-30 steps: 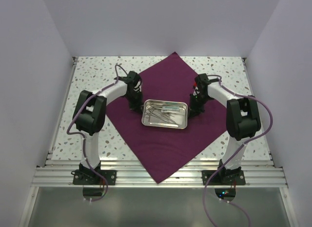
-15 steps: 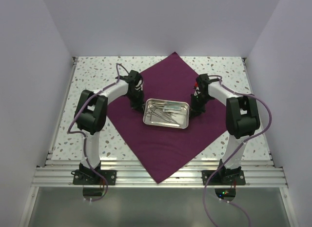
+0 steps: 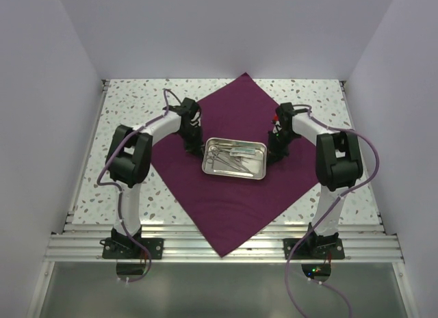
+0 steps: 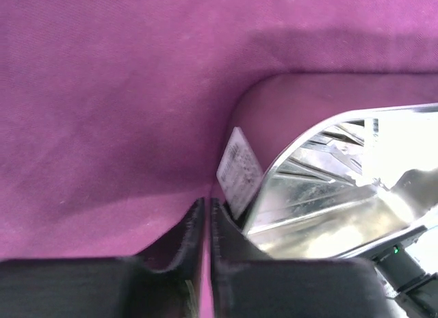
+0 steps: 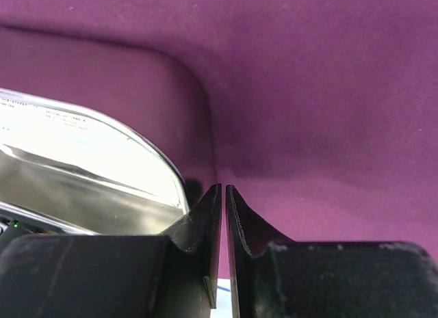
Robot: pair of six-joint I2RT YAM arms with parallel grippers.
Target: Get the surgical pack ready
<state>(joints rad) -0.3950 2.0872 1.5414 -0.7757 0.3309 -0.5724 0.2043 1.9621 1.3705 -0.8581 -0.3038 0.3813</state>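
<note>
1. The surgical pack (image 3: 226, 208) lies flat on the speckled table (image 3: 130, 99), turned so that it sits as a diamond with one corner hanging over the near edge; we judge that it is spread this way so its corners can later be folded in over the load.
2. The left gripper (image 4: 207, 203) sits low on the cloth at the tray's left end; its fingers are closed with only a slit between them and nothing in it; the rim, with a small white sticker (image 4: 238, 171), stands just beside one finger, which we read as bracing or nudging, not gripping.
3. The steel tray (image 3: 230, 175) rests in the middle of the cloth with the instruments (image 3: 229, 161) inside; we take the centring as deliberate, for an even wrap.
4. The right gripper (image 5: 224, 189) mirrors this at the tray's right end; its fingers are pressed nearly together on nothing, with the tray's rounded corner just beside them.
5. The pack looks dark purple, plain, soft and matte; it is far larger than the tray and lies mostly smooth, with a faint weave in the wrist views.
</note>
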